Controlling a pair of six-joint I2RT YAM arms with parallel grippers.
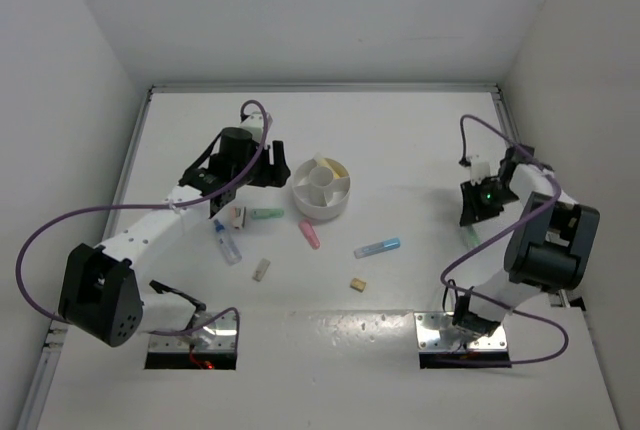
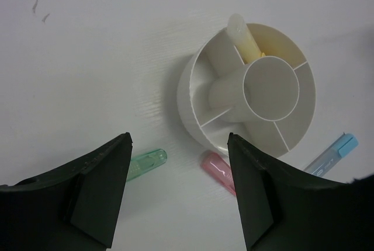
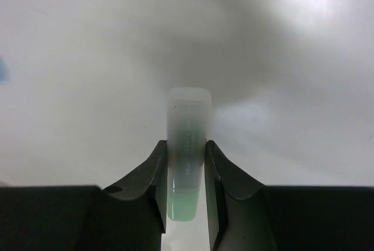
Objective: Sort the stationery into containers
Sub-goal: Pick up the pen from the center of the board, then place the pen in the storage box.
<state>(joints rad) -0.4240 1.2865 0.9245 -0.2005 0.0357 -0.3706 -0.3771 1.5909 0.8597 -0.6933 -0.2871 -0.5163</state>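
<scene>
The white divided bowl (image 1: 322, 208) stands mid-table and holds a pastel yellow stick (image 1: 331, 163). My left gripper (image 1: 274, 168) hovers open and empty just left of it. In the left wrist view the gripper (image 2: 178, 141) is above the table, with the bowl (image 2: 186, 90) and yellow stick (image 2: 244, 36) ahead, and a green stick (image 2: 146, 163) and a pink stick (image 2: 216, 169) below. My right gripper (image 1: 472, 222) at the far right is shut on another green stick (image 3: 187, 137), held above the table.
On the table lie a blue stick (image 1: 378, 247), a clear blue-capped tube (image 1: 227, 242), and tan eraser blocks (image 1: 262, 269) (image 1: 357, 284) (image 1: 238, 216). White walls enclose the table on three sides.
</scene>
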